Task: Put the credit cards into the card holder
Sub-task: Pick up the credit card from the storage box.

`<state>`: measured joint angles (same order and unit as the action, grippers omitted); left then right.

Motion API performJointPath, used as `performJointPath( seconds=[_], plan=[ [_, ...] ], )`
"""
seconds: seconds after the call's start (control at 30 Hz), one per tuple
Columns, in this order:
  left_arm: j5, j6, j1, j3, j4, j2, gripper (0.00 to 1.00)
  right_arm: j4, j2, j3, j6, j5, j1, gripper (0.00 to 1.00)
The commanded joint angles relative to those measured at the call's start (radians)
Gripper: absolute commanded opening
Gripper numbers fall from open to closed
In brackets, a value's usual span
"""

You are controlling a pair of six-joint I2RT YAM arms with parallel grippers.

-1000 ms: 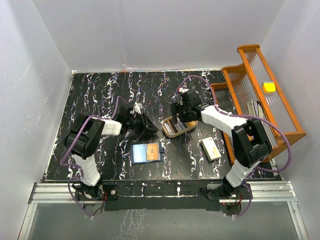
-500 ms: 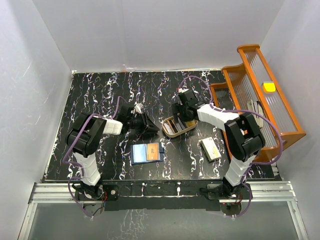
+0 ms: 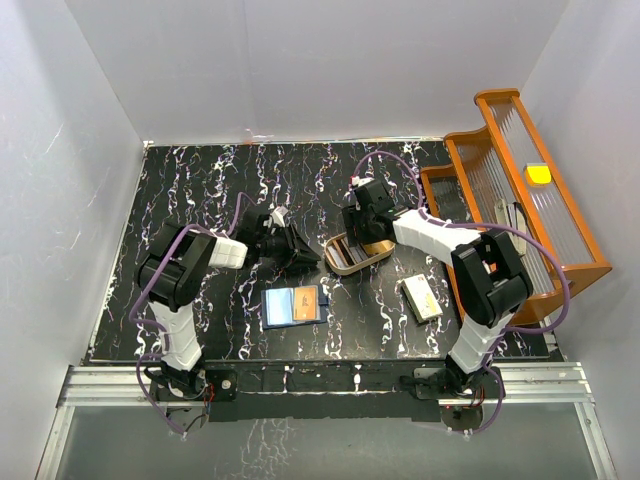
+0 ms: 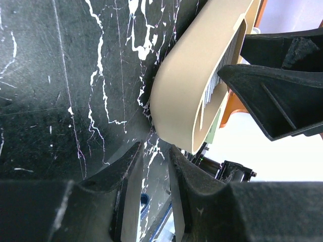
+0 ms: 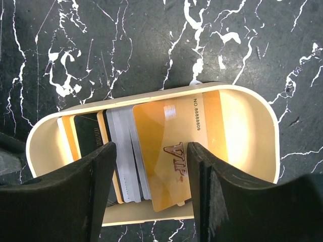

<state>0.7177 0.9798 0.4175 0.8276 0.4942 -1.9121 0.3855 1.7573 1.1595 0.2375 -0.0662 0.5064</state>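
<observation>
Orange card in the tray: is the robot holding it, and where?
Not yet, it seems. The right fingers straddle the orange card in the tray, standing apart from each other; no grip shows.

Table point(image 3: 200, 190): black marble-look top, white veining, smooth, low sheen.
Tray point(image 5: 252, 108): tan plastic, smooth, satin.
Credit cards point(image 5: 166, 151): thin plastic; orange one glossy, printed lettering; grey ones duller.
Card holder point(image 3: 278, 308): navy, matt.
Right gripper point(image 5: 151, 147): black matt plastic.
Rack point(image 3: 585, 262): orange frame, ribbed translucent panels.
</observation>
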Motion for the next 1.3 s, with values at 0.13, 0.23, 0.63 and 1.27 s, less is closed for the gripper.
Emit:
performJointPath(
  seconds=[0.13, 0.23, 0.63, 1.27],
  plan=[
    [0.026, -0.003, 0.009, 0.030, 0.015, 0.001, 0.24, -0.021, -0.047, -0.001, 0.018, 0.018, 0.007, 0.47],
    [0.026, -0.003, 0.009, 0.031, 0.012, 0.002, 0.24, -0.019, -0.048, 0.001, 0.019, -0.002, 0.007, 0.38],
    [0.025, -0.007, 0.009, 0.028, 0.005, 0.006, 0.24, 0.007, -0.090, 0.013, 0.012, -0.084, 0.009, 0.12],
    [-0.229, -0.200, -0.008, 0.048, -0.501, 0.256, 0.42, 0.171, -0.246, 0.045, 0.042, -0.247, 0.031, 0.00]
  ],
)
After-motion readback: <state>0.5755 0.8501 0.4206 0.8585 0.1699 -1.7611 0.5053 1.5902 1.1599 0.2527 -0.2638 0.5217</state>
